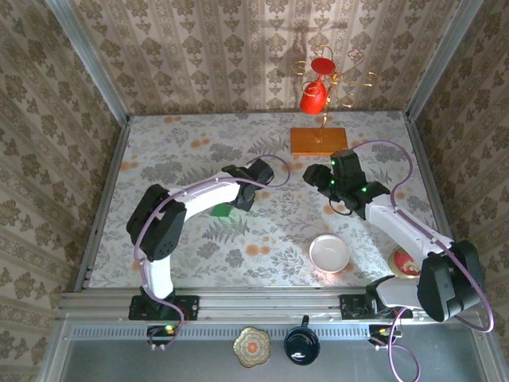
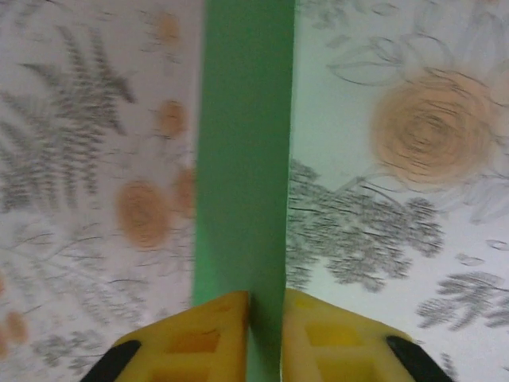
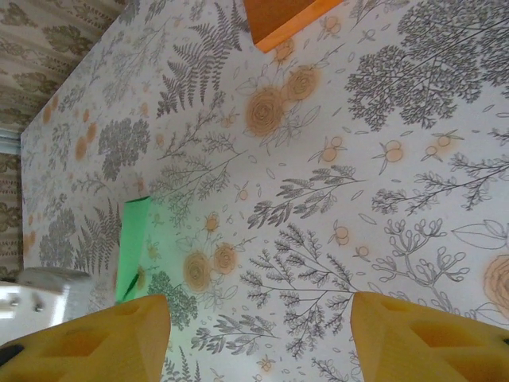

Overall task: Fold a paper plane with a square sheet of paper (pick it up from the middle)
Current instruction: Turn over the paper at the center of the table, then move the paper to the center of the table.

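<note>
While the left claw [image 2: 266, 312] is clamping tight on the narrow folded green paper [image 2: 242, 159] left of the bench's [image 2: 413, 263] middle, the right claw [image 3: 258, 322] is hovering partly open, holding nothing, well apart from it.

A: Table [image 1: 199, 151]?
B: Pale floral cloth, grey ferns and orange blooms. Patterned wallpaper [image 1: 199, 48] on three sides.
A: Far side?
B: Orange slab [image 1: 306, 142] at 1 o'clock, near the back wall. A gold wire stand [image 1: 322, 119] is upright on it. A red mug [image 1: 312, 97] hangs from it, with a red disc [image 1: 322, 64] above.
A: Near side?
B: White bowl [image 1: 328, 254] at 5 o'clock, upright. A plate [image 1: 404, 263] with red on it at 4 o'clock, at the table's edge, partly hidden.
A: Off the table?
B: Dark mug [image 1: 301, 346] at 6 o'clock, below the rail. A patterned round dish [image 1: 252, 347] sits just beside it, at its 9 o'clock.
</note>
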Robot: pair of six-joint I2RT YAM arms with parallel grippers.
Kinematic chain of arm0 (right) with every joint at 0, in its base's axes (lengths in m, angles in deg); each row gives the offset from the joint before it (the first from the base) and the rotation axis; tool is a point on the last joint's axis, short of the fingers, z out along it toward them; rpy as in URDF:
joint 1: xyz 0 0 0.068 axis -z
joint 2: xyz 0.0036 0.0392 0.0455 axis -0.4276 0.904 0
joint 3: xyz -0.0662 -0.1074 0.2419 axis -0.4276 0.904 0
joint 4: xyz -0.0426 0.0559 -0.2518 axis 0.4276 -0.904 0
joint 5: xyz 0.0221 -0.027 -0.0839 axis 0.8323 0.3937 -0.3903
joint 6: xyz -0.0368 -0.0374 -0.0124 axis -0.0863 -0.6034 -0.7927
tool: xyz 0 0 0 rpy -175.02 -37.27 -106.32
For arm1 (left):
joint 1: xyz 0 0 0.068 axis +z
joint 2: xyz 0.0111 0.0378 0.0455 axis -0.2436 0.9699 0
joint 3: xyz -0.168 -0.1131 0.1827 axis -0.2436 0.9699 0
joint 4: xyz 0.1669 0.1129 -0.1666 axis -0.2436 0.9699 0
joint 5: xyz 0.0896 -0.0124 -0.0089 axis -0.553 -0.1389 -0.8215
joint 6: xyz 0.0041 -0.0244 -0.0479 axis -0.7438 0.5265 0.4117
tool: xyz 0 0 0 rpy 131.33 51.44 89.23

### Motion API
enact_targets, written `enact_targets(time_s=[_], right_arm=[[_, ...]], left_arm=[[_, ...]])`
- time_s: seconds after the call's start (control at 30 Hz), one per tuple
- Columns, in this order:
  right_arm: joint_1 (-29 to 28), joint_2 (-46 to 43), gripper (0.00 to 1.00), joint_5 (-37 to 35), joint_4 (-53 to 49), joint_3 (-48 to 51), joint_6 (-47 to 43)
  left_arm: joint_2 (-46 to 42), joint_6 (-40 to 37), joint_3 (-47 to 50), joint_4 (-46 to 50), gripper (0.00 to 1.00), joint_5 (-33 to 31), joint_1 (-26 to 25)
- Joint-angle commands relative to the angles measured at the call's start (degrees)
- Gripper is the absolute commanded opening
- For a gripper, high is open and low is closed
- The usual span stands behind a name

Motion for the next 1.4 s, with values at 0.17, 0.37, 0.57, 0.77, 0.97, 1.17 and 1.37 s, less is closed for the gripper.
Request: enact_targets(time_s=[0.17,0.37,0.57,0.77,0.97,1.17,1.37], right_arm=[[0.1,-0.14,0.64,-0.06,-4.24,-1.88,-1.66],[-4.61,6.98,0.63,2.68,-3.75,-5.55,-2.07],[-14.71,21.61,0.58,5.28,-1.2,-14.5,-0.44],[-23.41,36.0,0.52,8.8,0.34,-25.88,0.21],[-26.53,45.43,0.48,9.93,-1.67,-35.37,-0.02],[-26.88,52.77,0.46,10.96,-6.46,-42.19,-1.28],[-25.68,52.72,0.46,10.03,-10.17,-40.1,-4.99]], left_arm=[[-6.16,6.87,2.15,-6.41,0.36,18.4,2.26],[-16.86,14.31,14.72,-17.34,0.5,34.2,14.18],[-26.41,19.86,27.23,-22.08,0.71,40.17,28.02],[-36.61,20.91,35.87,-23.85,0.94,41.62,34.88],[-40.6,19.8,38.04,-21.92,1.0,42.09,37.79],[-39.34,19.83,36.92,-20.93,1.0,43.62,38.5],[-37.24,19.79,36.44,-22.1,1.0,45.78,38.52]])
